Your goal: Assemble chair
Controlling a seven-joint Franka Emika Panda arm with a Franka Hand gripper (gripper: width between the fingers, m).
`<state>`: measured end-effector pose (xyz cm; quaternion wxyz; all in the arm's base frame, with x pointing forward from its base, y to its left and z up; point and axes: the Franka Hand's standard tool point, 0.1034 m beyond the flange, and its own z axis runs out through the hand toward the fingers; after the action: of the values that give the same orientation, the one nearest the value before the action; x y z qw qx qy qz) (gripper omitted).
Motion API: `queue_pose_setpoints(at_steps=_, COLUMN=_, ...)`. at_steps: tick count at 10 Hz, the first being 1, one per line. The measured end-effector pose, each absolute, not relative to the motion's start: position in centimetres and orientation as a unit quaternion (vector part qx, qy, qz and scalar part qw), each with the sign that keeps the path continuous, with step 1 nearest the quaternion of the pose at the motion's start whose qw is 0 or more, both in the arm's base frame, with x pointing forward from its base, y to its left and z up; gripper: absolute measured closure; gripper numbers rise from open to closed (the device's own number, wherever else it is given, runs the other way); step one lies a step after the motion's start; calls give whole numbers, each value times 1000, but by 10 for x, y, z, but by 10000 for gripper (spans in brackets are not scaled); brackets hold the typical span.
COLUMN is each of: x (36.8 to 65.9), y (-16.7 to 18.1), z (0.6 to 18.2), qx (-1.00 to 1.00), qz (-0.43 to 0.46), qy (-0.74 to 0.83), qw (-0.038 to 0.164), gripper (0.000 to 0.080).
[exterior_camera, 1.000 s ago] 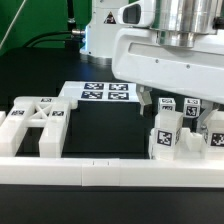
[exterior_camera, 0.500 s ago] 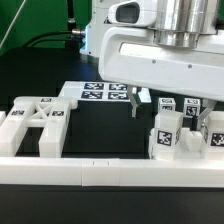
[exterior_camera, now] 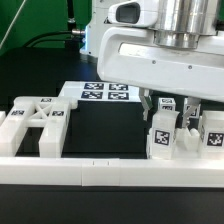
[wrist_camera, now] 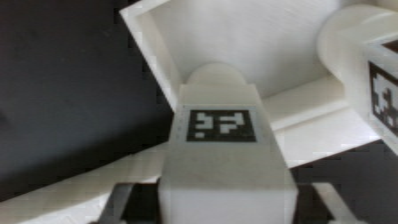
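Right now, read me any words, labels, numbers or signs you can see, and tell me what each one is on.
No words, brands or numbers can be read.
Only black-and-white square tags, patterns not text: on the marker board, the X-braced frame and the cube-ended pegs.

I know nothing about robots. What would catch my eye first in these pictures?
First, the bulky white gripper that hangs at the exterior view's right, with a finger on either side of a small white tagged peg. The wrist view shows that peg's black-and-white tag close up. Next, the X-braced frame lies at the exterior view's left, bright white against the black table.
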<state>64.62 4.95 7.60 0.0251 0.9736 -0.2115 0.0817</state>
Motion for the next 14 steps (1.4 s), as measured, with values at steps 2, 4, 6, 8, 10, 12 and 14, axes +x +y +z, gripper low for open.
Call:
queue_pose_setpoints(at_steps=2, x=646, y=50, z=76, qx=961, qz=82, qy=-265, qw=19, gripper=512)
queue_pose_setpoints(at_steps=4, x=646, y=49, z=76, qx=923, qz=84, qy=-376, qw=7, gripper=512)
queue_pose_setpoints(at_steps=6, x=646, y=45, z=76, qx=863, qz=84, qy=-499, qw=-13, gripper=512)
queue_pose_setpoints(at_steps=8, x=645, y=43, z=76, qx=831, qz=82, qy=-550, qw=-18, gripper=512)
queue_pose_setpoints(at_steps=10, x=645, y=43, z=76, qx=787, qz=79, qy=-612, qw=-23, gripper=512)
queue_pose_setpoints(at_steps=12, x=644, y=43, z=77, qx=740, qz=75, qy=-668, qw=-27, gripper=512)
queue_pose_setpoints(at_steps=14, x=642, y=48, z=78, qx=662, qz=73, qy=-745, qw=-33, gripper=512)
